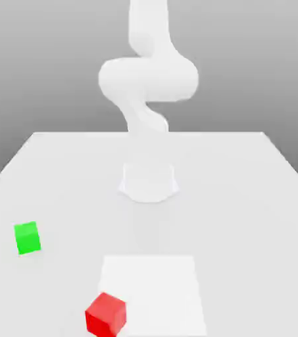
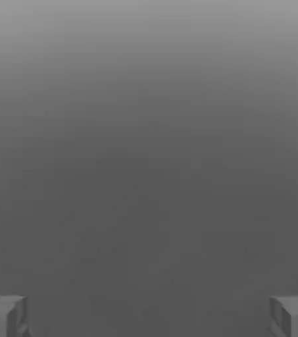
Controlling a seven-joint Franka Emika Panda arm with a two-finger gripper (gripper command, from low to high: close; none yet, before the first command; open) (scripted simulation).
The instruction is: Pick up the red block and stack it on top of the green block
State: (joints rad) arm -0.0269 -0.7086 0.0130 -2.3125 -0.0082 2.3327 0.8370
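The red block [image 1: 105, 314] lies on the table near the front edge, a little to the exterior view's left of centre. The green block [image 1: 27, 237] rests farther back and further to the exterior view's left, well apart from the red one. In the hand view my gripper [image 2: 149, 316] is open, its two grey fingertips [image 2: 3, 316] spread wide with nothing between them and plain grey background beyond. The white arm [image 1: 148, 79] rises from its base and bends upward past the top of the exterior view.
The arm's round base [image 1: 149, 182] stands at the middle of the pale table [image 1: 243, 197]. A brighter white square patch [image 1: 154, 289] marks the tabletop in front of the base, with the red block at its front left corner.
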